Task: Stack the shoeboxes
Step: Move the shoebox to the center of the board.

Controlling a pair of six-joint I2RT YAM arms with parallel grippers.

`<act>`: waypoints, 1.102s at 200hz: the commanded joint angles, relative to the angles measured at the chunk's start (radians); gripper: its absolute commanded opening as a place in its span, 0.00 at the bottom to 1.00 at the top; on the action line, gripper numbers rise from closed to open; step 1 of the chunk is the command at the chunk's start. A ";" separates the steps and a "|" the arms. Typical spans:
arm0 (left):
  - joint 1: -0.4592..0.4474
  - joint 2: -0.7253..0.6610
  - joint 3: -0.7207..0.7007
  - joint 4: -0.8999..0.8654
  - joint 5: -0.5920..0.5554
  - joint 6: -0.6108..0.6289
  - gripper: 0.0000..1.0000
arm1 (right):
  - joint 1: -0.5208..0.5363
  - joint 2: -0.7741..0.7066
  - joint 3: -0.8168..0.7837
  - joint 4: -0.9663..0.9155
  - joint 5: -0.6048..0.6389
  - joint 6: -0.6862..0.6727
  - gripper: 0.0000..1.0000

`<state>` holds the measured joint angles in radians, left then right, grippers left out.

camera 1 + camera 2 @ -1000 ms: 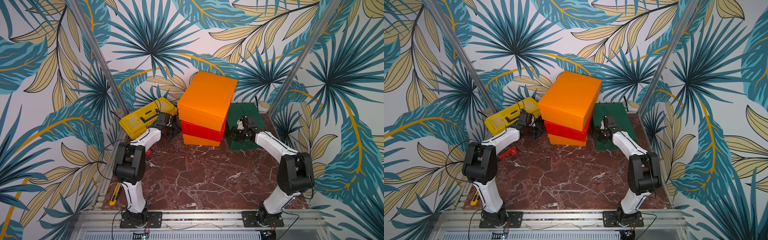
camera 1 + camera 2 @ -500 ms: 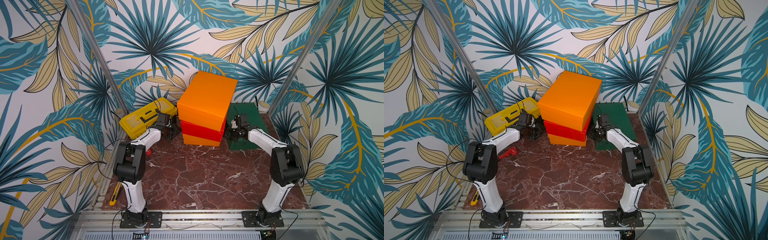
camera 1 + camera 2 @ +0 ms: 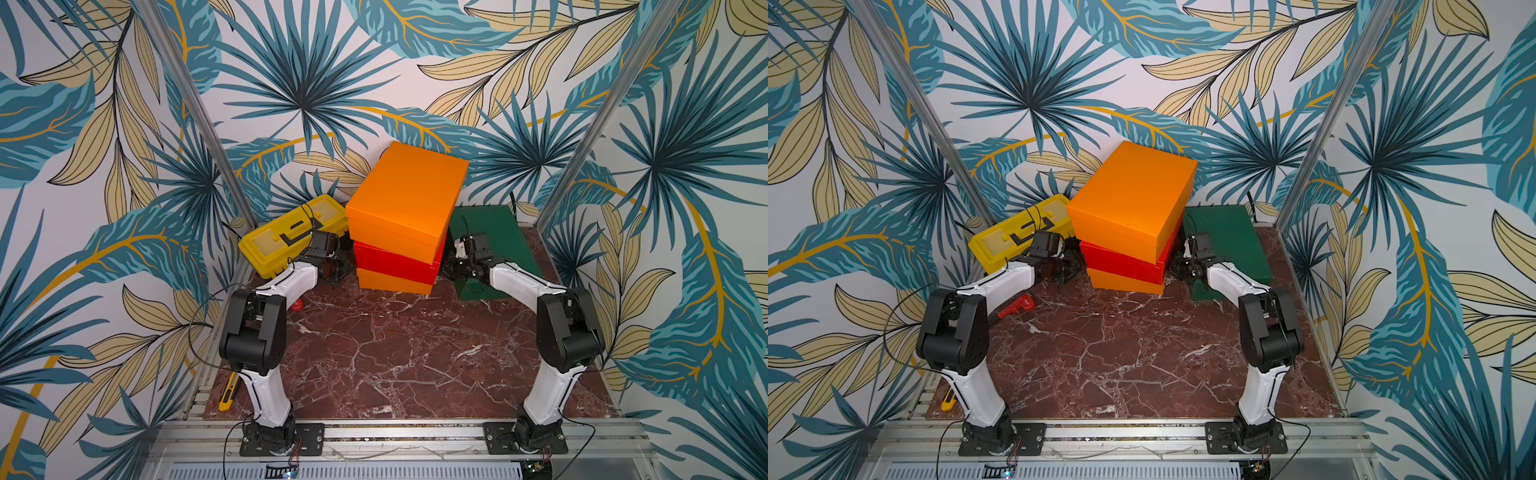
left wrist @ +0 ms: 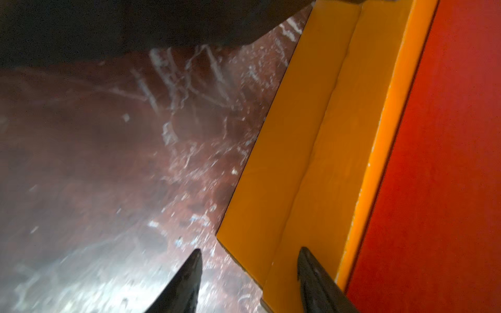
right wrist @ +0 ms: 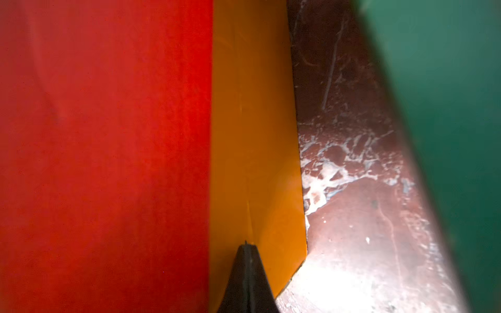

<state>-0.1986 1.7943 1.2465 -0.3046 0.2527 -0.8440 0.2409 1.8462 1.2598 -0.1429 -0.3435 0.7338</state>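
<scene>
The right gripper (image 3: 451, 266) has swung off the green box (image 3: 498, 232), where it hung a second ago, and across to the right side of the stack. The left gripper (image 3: 343, 270) has hardly shifted, and the stack has shifted a little to the left.

Three boxes are stacked at the back middle of the table (image 3: 395, 353). The bottom orange box (image 3: 390, 284) sits on the marble, the red box (image 3: 395, 262) on top of it, and the top orange box (image 3: 407, 195) highest, turned a little askew so that it overhangs the red one. In both top views the green box stands alone on the table, just right of the stack. The right wrist view shows a strip of bare table (image 5: 352, 216) between the green box (image 5: 447, 94) and the bottom orange box (image 5: 257, 135).

The right gripper (image 5: 247, 252) is low in that gap, its fingers pressed together into one point that lies against the side of the bottom orange box. It holds nothing.

The left gripper (image 4: 249, 260) is low at the left side of the stack with its fingers apart. In its wrist view one fingertip lies over the table (image 4: 108, 162) and the other over the side of the bottom orange box (image 4: 298, 162), with that box's near corner between them. Whether either finger touches the box cannot be told.

A yellow toolbox (image 3: 286, 241) sits at the back left, just behind the left gripper. A red tool (image 3: 1017, 305) lies beside the left arm, and a yellow knife (image 3: 228, 392) lies near the front left edge.
</scene>
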 commanded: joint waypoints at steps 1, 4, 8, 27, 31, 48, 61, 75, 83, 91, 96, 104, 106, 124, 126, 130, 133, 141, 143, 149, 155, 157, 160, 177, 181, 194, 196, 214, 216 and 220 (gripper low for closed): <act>-0.048 -0.092 -0.072 0.019 0.077 0.008 0.57 | 0.073 -0.047 -0.102 0.065 -0.063 0.041 0.00; -0.048 -0.102 -0.082 0.021 0.076 0.008 0.57 | 0.075 -0.054 -0.116 0.073 -0.063 0.044 0.00; -0.050 -0.115 -0.097 0.022 0.074 0.007 0.57 | 0.078 -0.061 -0.131 0.082 -0.063 0.049 0.00; -0.054 -0.180 -0.169 0.024 0.061 0.002 0.57 | 0.089 -0.097 -0.194 0.113 -0.061 0.069 0.00; -0.055 -0.194 -0.183 0.024 0.058 0.003 0.57 | 0.091 -0.105 -0.206 0.117 -0.059 0.070 0.00; -0.055 -0.258 -0.243 0.024 0.043 0.002 0.57 | 0.105 -0.142 -0.253 0.132 -0.050 0.080 0.00; -0.054 -0.299 -0.279 0.024 0.034 -0.001 0.57 | 0.114 -0.171 -0.286 0.138 -0.040 0.089 0.00; -0.055 -0.336 -0.308 0.024 0.033 -0.003 0.58 | 0.119 -0.206 -0.319 0.143 -0.031 0.097 0.00; -0.053 -0.356 -0.323 0.024 0.030 -0.004 0.58 | 0.119 -0.226 -0.333 0.140 -0.028 0.098 0.00; -0.053 -0.379 -0.340 0.024 0.024 -0.010 0.58 | 0.119 -0.250 -0.341 0.125 -0.024 0.092 0.00; -0.053 -0.394 -0.349 0.023 0.021 -0.009 0.58 | 0.119 -0.265 -0.344 0.107 -0.017 0.085 0.00; -0.053 -0.413 -0.355 0.005 0.015 -0.006 0.58 | 0.119 -0.290 -0.341 0.067 -0.002 0.067 0.00; -0.053 -0.419 -0.356 0.000 0.012 -0.005 0.58 | 0.119 -0.298 -0.339 0.056 0.002 0.062 0.00; -0.051 -0.477 -0.361 -0.062 -0.018 0.016 0.58 | 0.119 -0.363 -0.314 -0.094 0.065 0.007 0.00; -0.051 -0.485 -0.361 -0.069 -0.023 0.018 0.58 | 0.120 -0.371 -0.309 -0.117 0.077 0.000 0.00; -0.051 -0.502 -0.361 -0.088 -0.034 0.022 0.58 | 0.119 -0.386 -0.299 -0.152 0.097 -0.012 0.00; -0.051 -0.516 -0.362 -0.100 -0.043 0.026 0.58 | 0.118 -0.397 -0.291 -0.183 0.114 -0.020 0.00; -0.051 -0.559 -0.363 -0.137 -0.065 0.038 0.58 | 0.118 -0.426 -0.271 -0.254 0.158 -0.045 0.00; -0.051 -0.570 -0.364 -0.146 -0.070 0.042 0.58 | 0.118 -0.433 -0.267 -0.272 0.168 -0.050 0.00; -0.051 -0.607 -0.363 -0.175 -0.087 0.048 0.58 | 0.116 -0.456 -0.255 -0.313 0.201 -0.066 0.00; -0.051 -0.645 -0.363 -0.203 -0.101 0.054 0.58 | 0.114 -0.477 -0.242 -0.352 0.237 -0.081 0.00; -0.052 -0.658 -0.363 -0.211 -0.106 0.056 0.58 | 0.114 -0.484 -0.239 -0.363 0.249 -0.085 0.00; -0.053 -0.677 -0.363 -0.224 -0.111 0.059 0.58 | 0.113 -0.495 -0.233 -0.381 0.266 -0.089 0.00; -0.059 -0.790 -0.356 -0.297 -0.139 0.069 0.58 | 0.095 -0.547 -0.200 -0.461 0.341 -0.120 0.00; -0.067 -0.815 -0.352 -0.314 -0.146 0.069 0.57 | 0.092 -0.559 -0.192 -0.480 0.359 -0.126 0.00; -0.100 -0.893 -0.330 -0.374 -0.186 0.067 0.58 | 0.066 -0.590 -0.174 -0.515 0.399 -0.145 0.00; -0.106 -0.907 -0.325 -0.383 -0.195 0.066 0.59 | 0.061 -0.594 -0.173 -0.519 0.403 -0.149 0.00; -0.202 -1.005 -0.266 -0.480 -0.293 0.053 0.63 | -0.002 -0.628 -0.162 -0.534 0.395 -0.159 0.00; -0.216 -1.016 -0.259 -0.485 -0.301 0.050 0.64 | -0.011 -0.631 -0.161 -0.536 0.390 -0.160 0.00; -0.246 -1.038 -0.248 -0.494 -0.342 0.047 0.65 | -0.030 -0.636 -0.159 -0.538 0.382 -0.162 0.00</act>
<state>-0.3355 0.8574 0.9203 -0.6430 0.0715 -0.7990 0.2825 1.2411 1.0855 -0.5705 -0.0170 0.6193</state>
